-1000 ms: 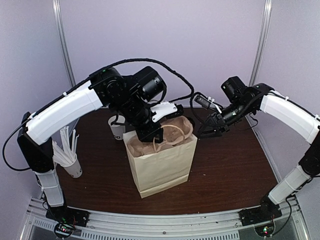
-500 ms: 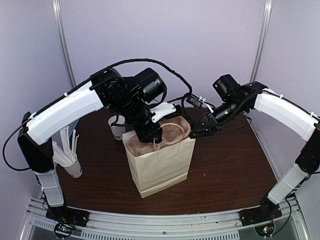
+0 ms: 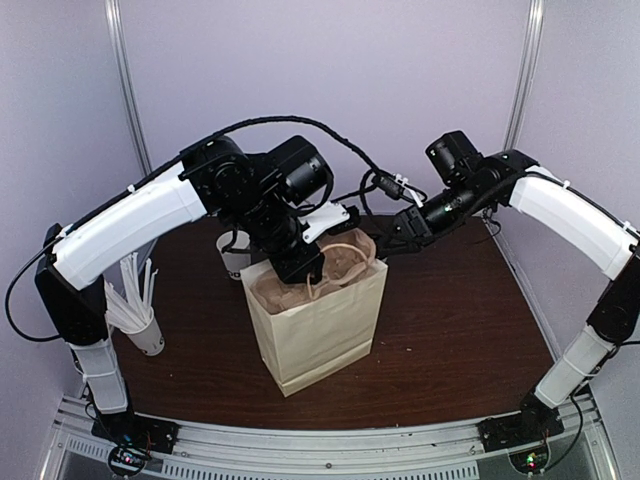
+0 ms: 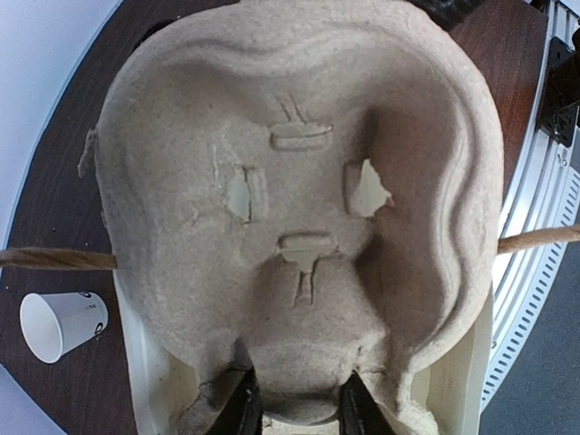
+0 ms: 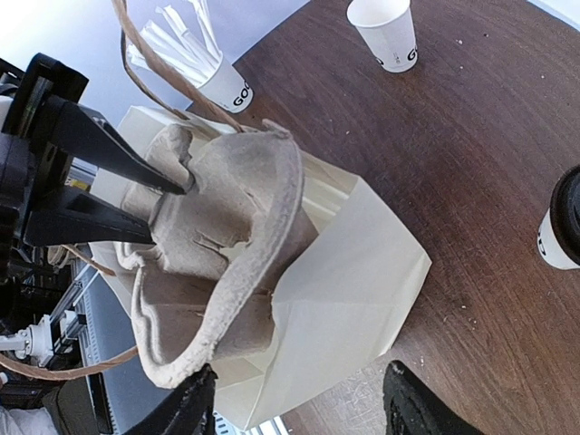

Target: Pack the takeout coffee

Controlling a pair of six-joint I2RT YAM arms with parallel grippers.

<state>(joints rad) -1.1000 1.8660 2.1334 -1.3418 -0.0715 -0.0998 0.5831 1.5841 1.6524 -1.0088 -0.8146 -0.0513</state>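
The takeout coffee (image 5: 564, 222), a white cup with a black lid, stands on the table at the right edge of the right wrist view; the top view does not show it. A brown pulp cup carrier (image 3: 345, 262) sticks out of the top of the paper bag (image 3: 320, 325). My left gripper (image 3: 300, 268) is shut on one pocket of the carrier (image 4: 299, 181), a finger (image 4: 240, 403) on each side. My right gripper (image 3: 388, 240) is open and empty, just right of the bag's mouth; in its own view (image 5: 299, 412) the carrier (image 5: 236, 208) and bag (image 5: 353, 263) lie between its fingers.
An open white cup (image 3: 233, 255) without a lid stands behind the bag on the left, also shown in both wrist views (image 4: 62, 324) (image 5: 388, 32). A white cup full of wrapped straws (image 3: 140, 325) stands at the left. The bag's twine handles (image 4: 54, 258) stick out sideways.
My right gripper has moved left and up, closer to the bag's mouth. The bag has shifted slightly left. The left gripper still holds the carrier in the bag.
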